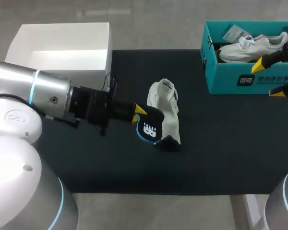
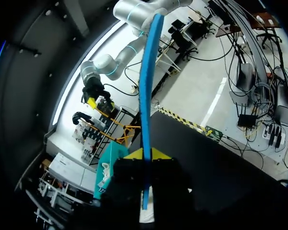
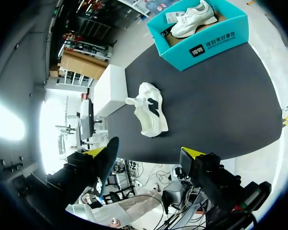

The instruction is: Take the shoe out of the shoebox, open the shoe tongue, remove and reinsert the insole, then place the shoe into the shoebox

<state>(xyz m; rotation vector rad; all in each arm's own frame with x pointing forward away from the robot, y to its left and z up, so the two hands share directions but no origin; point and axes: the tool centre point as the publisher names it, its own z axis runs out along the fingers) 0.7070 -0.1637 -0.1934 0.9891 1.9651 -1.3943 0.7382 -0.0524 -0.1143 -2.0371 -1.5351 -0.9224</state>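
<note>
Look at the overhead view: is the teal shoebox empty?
No, a white shoe lies inside the teal shoebox, at the far right of the table.

Robotics lab: a silver robot arm (image 1: 43, 93) extends over a black-topped table (image 1: 221, 143), with a teal shoebox (image 1: 230, 79) at two o'clock and a white box (image 1: 62, 61) at eleven o'clock.

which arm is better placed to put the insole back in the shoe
Left: the left gripper holds the insole right beside the shoe; the right gripper is off by the teal shoebox.
</note>
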